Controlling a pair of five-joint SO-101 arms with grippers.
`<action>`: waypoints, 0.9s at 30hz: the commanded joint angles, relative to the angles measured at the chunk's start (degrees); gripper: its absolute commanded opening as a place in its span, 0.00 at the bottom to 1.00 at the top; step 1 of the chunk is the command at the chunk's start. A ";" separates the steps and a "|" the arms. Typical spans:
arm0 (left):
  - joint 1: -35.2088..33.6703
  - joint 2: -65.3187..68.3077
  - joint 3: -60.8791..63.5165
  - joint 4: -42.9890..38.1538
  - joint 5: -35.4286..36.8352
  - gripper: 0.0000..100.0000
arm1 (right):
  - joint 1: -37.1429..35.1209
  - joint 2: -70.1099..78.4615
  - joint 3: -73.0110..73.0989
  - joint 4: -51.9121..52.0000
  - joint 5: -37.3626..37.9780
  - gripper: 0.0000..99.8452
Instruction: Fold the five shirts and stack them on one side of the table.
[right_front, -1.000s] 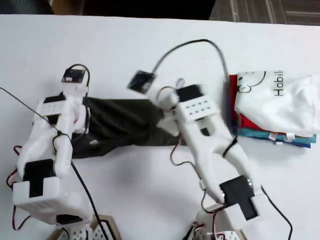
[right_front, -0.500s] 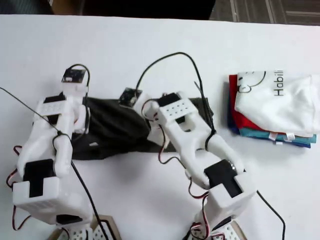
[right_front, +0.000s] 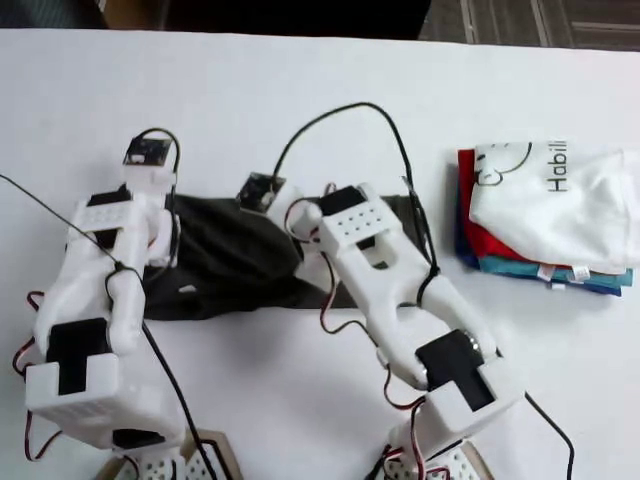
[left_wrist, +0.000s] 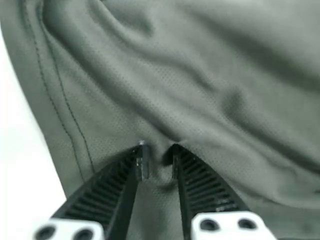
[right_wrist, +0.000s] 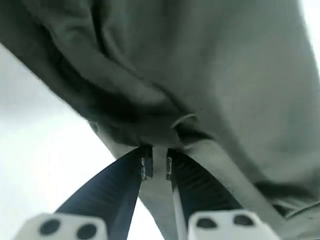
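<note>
Left gripper (left_wrist: 158, 161) and right gripper (right_wrist: 156, 168), fingers tight on the dark grey shirt (right_front: 230, 255); folded shirt stack (right_front: 545, 225) at three o'clock.

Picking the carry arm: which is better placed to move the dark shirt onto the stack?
Right, probably: the right gripper pinches the dark shirt at the end nearer the stack; the left gripper holds the far end.

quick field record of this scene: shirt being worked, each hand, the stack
shirt in work: dark grey fabric shirt, lying rumpled across the middle of the white table
left hand: pinching a fold of that shirt
right hand: pinching the shirt's edge
stack: pile of folded shirts, white one on top, at one side of the table
</note>
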 joint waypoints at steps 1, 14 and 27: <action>-0.44 -2.73 -2.42 0.09 0.09 0.10 | -0.31 -3.38 -3.08 -1.27 -0.53 0.06; -0.09 -3.16 -15.16 13.19 0.44 0.10 | 8.13 -16.22 -6.15 11.30 0.00 0.07; -12.13 -0.44 -28.00 22.86 -3.25 0.24 | 16.75 -33.63 3.08 20.00 0.00 0.13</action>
